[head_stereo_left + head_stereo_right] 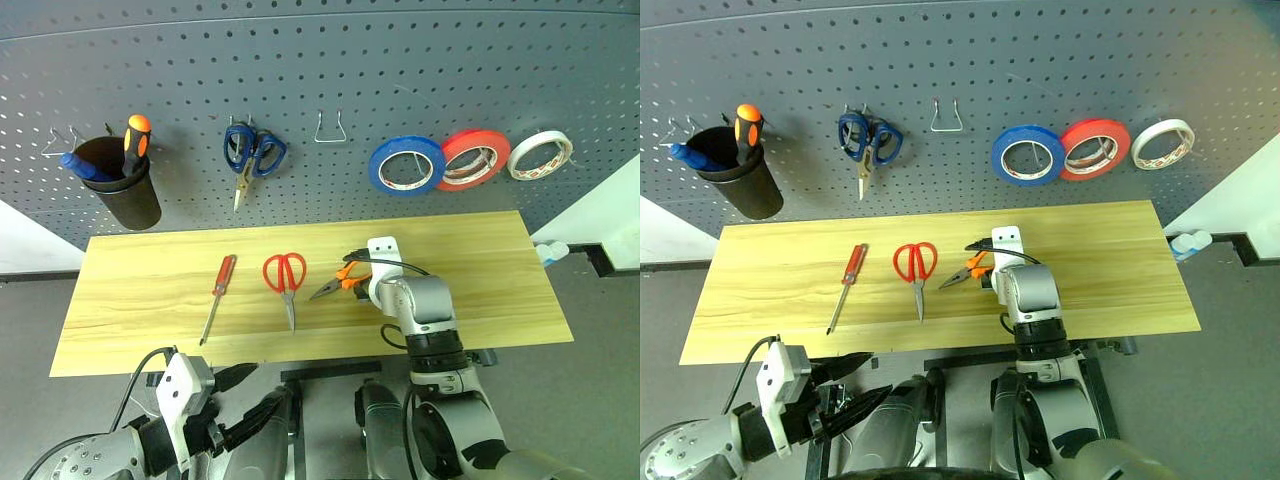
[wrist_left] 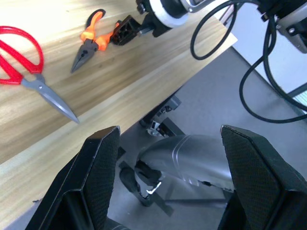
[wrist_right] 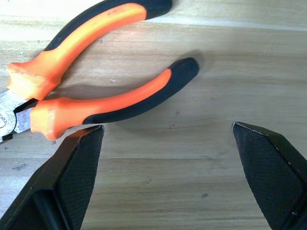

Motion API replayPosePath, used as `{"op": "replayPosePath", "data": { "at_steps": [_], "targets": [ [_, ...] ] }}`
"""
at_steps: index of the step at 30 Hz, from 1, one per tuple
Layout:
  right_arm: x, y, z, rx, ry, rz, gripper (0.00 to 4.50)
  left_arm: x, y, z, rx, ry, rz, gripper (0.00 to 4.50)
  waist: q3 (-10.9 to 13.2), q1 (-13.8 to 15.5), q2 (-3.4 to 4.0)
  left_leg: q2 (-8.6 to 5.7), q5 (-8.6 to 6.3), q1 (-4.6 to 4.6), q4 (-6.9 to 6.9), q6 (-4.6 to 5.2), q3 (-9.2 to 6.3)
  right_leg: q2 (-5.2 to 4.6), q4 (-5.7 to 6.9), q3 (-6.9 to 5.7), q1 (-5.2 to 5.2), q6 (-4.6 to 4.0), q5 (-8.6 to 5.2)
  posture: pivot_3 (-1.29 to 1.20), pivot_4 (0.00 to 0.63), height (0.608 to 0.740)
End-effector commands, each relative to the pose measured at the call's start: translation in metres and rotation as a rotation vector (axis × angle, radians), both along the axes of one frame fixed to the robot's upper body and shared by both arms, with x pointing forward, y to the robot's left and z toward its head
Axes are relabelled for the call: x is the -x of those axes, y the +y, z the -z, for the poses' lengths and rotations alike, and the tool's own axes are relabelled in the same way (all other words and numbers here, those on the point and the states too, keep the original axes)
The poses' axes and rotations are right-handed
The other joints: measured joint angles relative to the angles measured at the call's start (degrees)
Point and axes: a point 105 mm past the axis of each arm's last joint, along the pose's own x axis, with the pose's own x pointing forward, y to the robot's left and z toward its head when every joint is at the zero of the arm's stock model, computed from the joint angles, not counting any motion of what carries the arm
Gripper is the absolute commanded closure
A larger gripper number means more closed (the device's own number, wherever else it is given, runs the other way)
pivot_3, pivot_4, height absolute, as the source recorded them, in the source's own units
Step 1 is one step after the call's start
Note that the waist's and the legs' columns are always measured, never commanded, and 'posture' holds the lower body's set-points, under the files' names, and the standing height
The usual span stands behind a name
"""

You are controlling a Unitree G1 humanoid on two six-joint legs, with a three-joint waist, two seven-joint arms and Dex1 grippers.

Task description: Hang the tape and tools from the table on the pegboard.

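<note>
Right gripper (image 3: 168, 167) fingers spread wide just beside pliers (image 3: 91, 76) on tabletop (image 1: 480, 280); left gripper (image 2: 168, 182) fingers apart, empty. Risk: closing off-centre, nudging handles away.

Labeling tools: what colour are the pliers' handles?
Orange with black ends on the pliers, clearest in the right wrist view.

Right arm (image 1: 428, 330): silver-grey metallic housings, stacked cylindrical segments, black ribbed collar at the joint below the forearm. White bracket (image 1: 383, 250) on the wrist end, black cable (image 1: 385, 262) looping over it. Left arm (image 1: 95, 455): same silver-grey shell, white block-shaped wrist housing (image 1: 183, 385), thin black cable arcing into it. Both sets of fingers (image 2: 101, 165) matte black, wedge-shaped, fine dimpled texture on the inner pads. Thick black cables hang loose by the right wrist.
</note>
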Motion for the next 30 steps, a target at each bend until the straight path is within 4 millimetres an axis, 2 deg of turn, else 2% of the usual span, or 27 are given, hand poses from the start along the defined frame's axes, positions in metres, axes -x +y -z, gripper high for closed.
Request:
{"op": "replayPosePath", "data": {
  "at_steps": [1,9,19,24,30],
  "targets": [
    [-0.002,0.007,-0.005,-0.004,-0.027,-0.014,0.02,0.004,-0.004,-0.006,0.011,-0.011,0.016,0.99,0.2,0.0,-0.02,0.0,0.0,-0.02,-0.01,0.0,0.0,0.0,0.0,0.0,-0.03,0.0,0.0,-0.06,0.364,0.68],
    [-0.004,0.011,-0.008,-0.007,-0.042,-0.033,0.02,0.005,-0.005,-0.006,0.016,-0.006,0.018,0.99,0.4,0.0,-0.04,0.0,0.0,-0.15,0.0,0.0,0.01,0.0,0.01,0.0,-0.14,0.01,0.0,-0.06,0.364,0.68],
    [-0.002,-0.025,-0.003,0.061,-0.033,0.019,0.02,0.005,-0.005,-0.006,0.017,-0.004,0.018,0.99,0.4,0.0,-0.04,0.0,0.01,-0.39,0.03,-0.01,0.01,0.0,0.01,-0.01,-0.34,0.02,0.01,-0.06,0.362,0.68],
    [-0.006,-0.025,-0.004,0.063,-0.043,0.017,0.02,0.005,-0.005,-0.006,0.018,-0.004,0.02,0.99,0.4,0.0,-0.04,0.0,0.01,-0.38,0.03,-0.01,0.01,0.0,0.01,-0.01,-0.33,0.02,0.01,-0.06,0.363,0.68],
    [-0.017,-0.011,-0.013,0.047,-0.09,-0.016,0.02,0.007,-0.005,-0.007,0.016,0.0,0.021,0.99,0.5,0.0,-0.07,0.0,0.01,-0.39,0.05,-0.01,0.01,0.0,0.02,-0.01,-0.33,0.02,0.01,-0.06,0.37,0.68]
  ]
}}
